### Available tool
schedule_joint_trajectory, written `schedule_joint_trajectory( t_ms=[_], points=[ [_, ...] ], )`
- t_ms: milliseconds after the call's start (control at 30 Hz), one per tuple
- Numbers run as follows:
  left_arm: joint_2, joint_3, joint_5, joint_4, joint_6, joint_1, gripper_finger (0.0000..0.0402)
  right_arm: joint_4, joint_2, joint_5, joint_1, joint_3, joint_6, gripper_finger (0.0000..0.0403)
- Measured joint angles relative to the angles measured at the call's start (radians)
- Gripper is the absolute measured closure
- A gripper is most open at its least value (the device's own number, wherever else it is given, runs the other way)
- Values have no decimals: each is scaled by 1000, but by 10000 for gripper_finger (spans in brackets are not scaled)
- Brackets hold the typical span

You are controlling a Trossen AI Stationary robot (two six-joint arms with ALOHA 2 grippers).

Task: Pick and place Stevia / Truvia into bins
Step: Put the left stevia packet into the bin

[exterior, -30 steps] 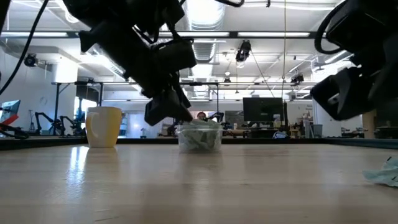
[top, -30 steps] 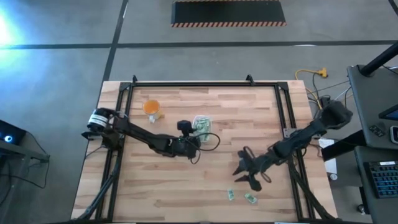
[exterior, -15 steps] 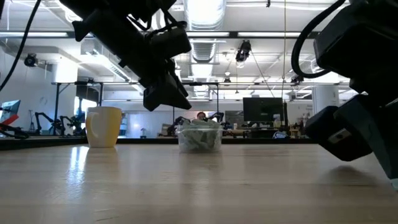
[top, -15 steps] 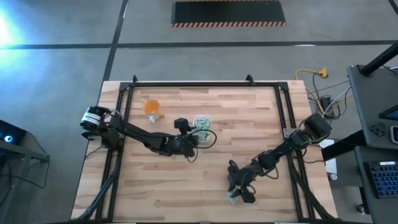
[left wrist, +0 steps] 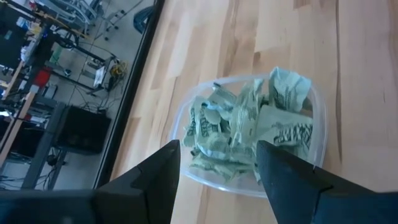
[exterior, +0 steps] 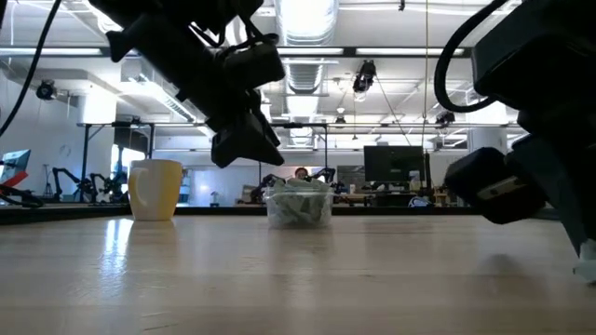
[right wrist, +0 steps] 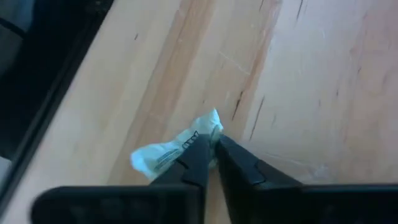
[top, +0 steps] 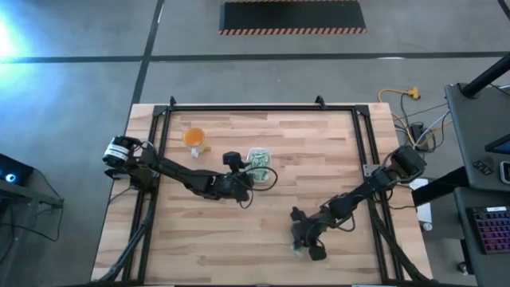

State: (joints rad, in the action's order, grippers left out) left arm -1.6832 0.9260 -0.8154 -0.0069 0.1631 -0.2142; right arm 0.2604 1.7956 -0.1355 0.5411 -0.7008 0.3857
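The clear bin [top: 259,159] stands on the wooden table behind its middle, filled with several pale green Stevia sachets [left wrist: 249,134]. My left gripper [left wrist: 217,158] hangs open just on the near side of the bin and above it, also seen in the high view [top: 246,180], and holds nothing. My right gripper [right wrist: 214,142] is down at the table's near right [top: 300,248], shut on a crumpled sachet [right wrist: 174,149] lying on the wood. My right gripper pinches one end of the crumpled sachet [right wrist: 208,127] between its two fingertips. The fingers slant down onto it from the table's right. The sachet's other end [right wrist: 146,158] lies on the table.
An orange cup [top: 194,138] stands at the far left of the table, left of the bin. A black metal frame [top: 362,143] runs round the table's edges. Bare wood lies between the bin and my right gripper.
My right gripper has moved toward the table's near edge and a little left, sunk to the wood, tipped further down and shut on the sachet. My left gripper has stayed open by the bin.
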Motion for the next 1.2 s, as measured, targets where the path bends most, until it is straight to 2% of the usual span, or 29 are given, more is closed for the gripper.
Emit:
schedule_joint_trajectory(
  t_ms=[67,167,233,467,567,733,867,933,1067,1200],
  points=[
    [2,0,0,-20,-1,-1,207,-7,-6,7,0,-6,-44,387],
    [16,0,0,-68,-4,-5,207,-17,-16,74,-6,-14,-109,392],
    [35,0,0,-116,-33,-11,207,-38,-30,171,-16,-24,-160,393],
    [138,0,-1,-321,-181,-41,207,-99,-96,614,-81,-68,-392,394],
    [184,-2,0,-410,-247,-64,207,-88,-117,696,-144,-93,-490,394],
    [250,-39,22,-458,-290,-108,207,-82,-123,648,-296,-140,-583,394],
    [298,-97,169,-428,-290,-146,207,-79,-123,531,-427,-168,-599,394],
    [327,-135,211,-387,-305,-168,207,-76,-123,463,-483,-179,-599,394],
    [388,-197,212,-367,-339,-217,207,-65,-124,319,-580,-189,-613,394],
    [461,-257,207,-352,-341,-271,207,-57,-124,219,-645,-194,-613,394]
  ],
)
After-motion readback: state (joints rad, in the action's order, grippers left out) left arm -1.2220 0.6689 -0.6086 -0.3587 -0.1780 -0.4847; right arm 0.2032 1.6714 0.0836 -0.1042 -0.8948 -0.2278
